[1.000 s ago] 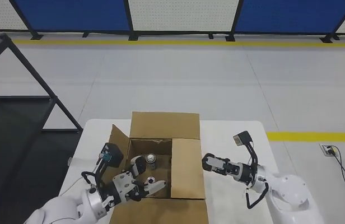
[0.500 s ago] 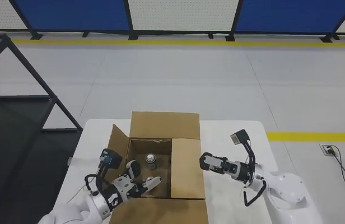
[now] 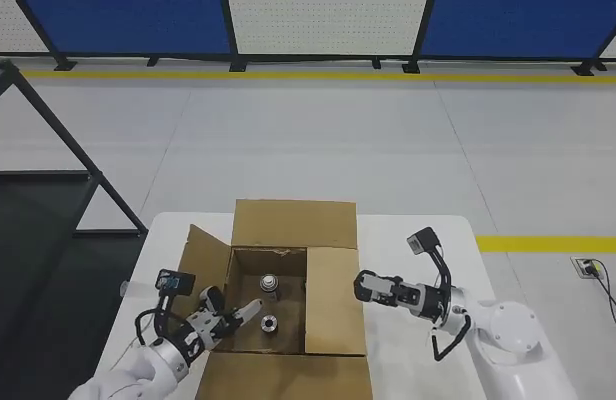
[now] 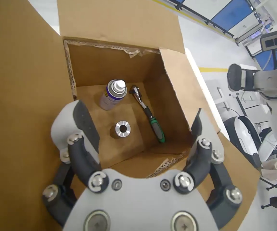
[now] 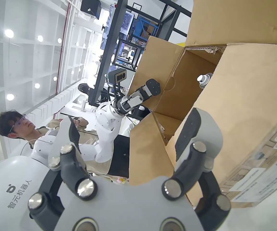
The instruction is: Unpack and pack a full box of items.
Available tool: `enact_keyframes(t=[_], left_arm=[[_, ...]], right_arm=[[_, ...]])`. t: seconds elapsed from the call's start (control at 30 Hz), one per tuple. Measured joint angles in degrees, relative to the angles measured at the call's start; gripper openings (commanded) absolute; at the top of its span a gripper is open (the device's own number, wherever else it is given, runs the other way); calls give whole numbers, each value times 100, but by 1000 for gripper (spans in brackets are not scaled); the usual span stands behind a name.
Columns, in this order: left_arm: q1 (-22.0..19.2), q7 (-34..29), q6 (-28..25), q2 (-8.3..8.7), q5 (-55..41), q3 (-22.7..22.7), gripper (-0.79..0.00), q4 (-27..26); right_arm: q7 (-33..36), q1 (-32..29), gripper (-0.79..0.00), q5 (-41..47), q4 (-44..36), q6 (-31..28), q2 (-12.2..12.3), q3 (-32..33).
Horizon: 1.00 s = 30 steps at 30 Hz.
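The left gripper point(image 3: 231, 303) hangs over the cardboard box point(image 3: 293, 222) at the 8 o'clock corner of its opening. Its jaws are spread wide and carry nothing. In the left wrist view this gripper point(image 4: 138, 112) looks at a slant into the box point(image 4: 119, 8).

The box is plain brown corrugated board and stands on the white worktop point(image 3: 418, 240) with its 3 o'clock flap folded inward over part of the opening and the others outward. Three things are on its floor:
- A short metal cylinder point(image 4: 122, 129) with a bore through its middle stands on end, nearest the robot at about 6 o'clock point(image 3: 268, 323).
- A spray can point(image 4: 112, 94) with a white cap stands upright at 12 o'clock from the cylinder, close to the far wall point(image 3: 271, 287).
- A ratchet wrench point(image 4: 148, 114) with a green and black handle lies flat toward the 3 o'clock wall, its steel head pointing to the far side.

The right gripper point(image 3: 363, 287) sits outside the box at 3 o'clock, just beside the edge of that side's flap. Its jaws are also wide apart and hold nothing point(image 5: 131, 118).
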Motion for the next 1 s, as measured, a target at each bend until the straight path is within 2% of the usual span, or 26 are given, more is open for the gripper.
enact_keyframes(t=[0.3,0.53,0.77,1.0], left_arm=[[631,561,133,15,-194,-760,0,-231],[873,538,-30,28,-548,-1171,0,-186],[823,249,-329,38,-757,-1027,0,-284],[390,-181,-393,40,-676,-460,0,-268]], right_arm=[[-47,247,0,9,78,109,31,-253],[-114,481,0,35,227,138,32,-501],[-191,522,0,47,195,145,58,-590],[-283,214,0,41,-128,127,135,-415]])
